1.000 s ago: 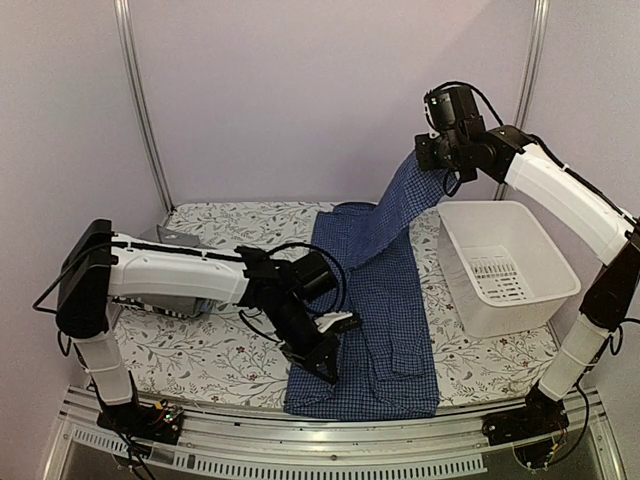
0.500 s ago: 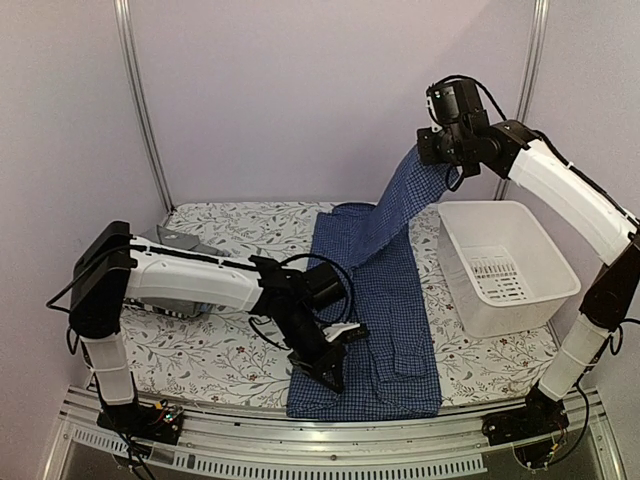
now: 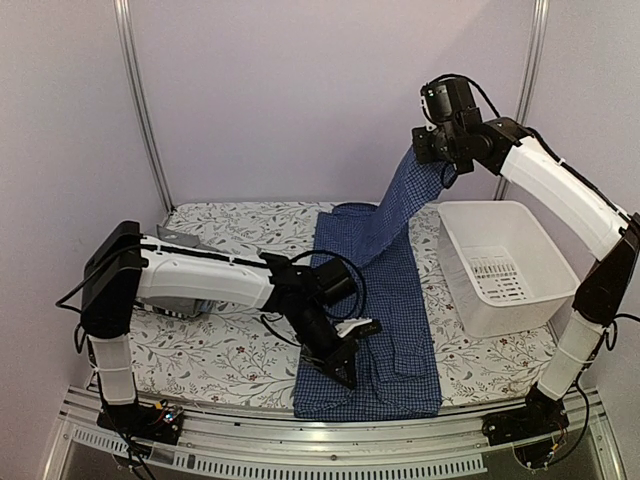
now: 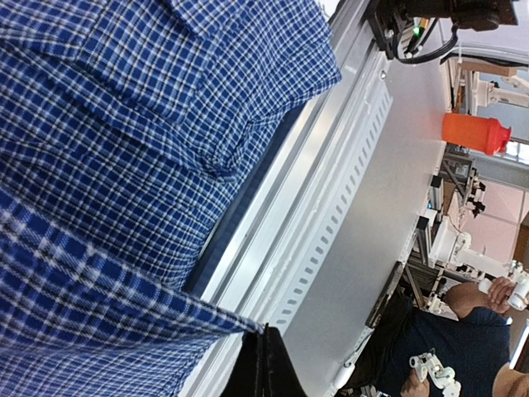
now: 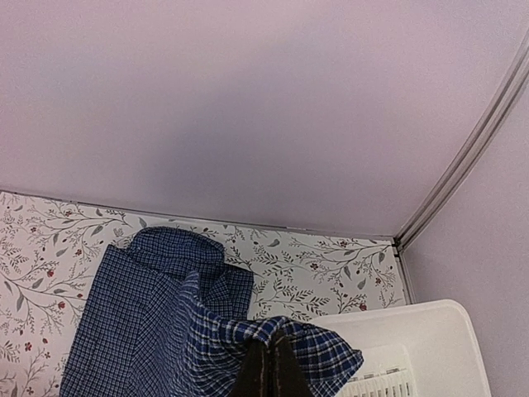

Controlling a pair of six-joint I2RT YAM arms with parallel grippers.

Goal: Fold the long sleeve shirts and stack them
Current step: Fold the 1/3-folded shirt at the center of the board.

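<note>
Shifted rightward along the near edge since a second ago, the left fingers sit pinched shut on the left border of the dark blue check shirt, close to its hem. The shirt lies lengthwise down the floral desk, collar toward the back wall. Further right, the right fingers are clamped tight on one sleeve, holding it high, up and left of the white basket.

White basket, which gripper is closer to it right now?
Right. The right gripper is raised by the basket's far left corner, holding the blue shirt; the left gripper sits low at the shirt's near hem, farther left.
</note>
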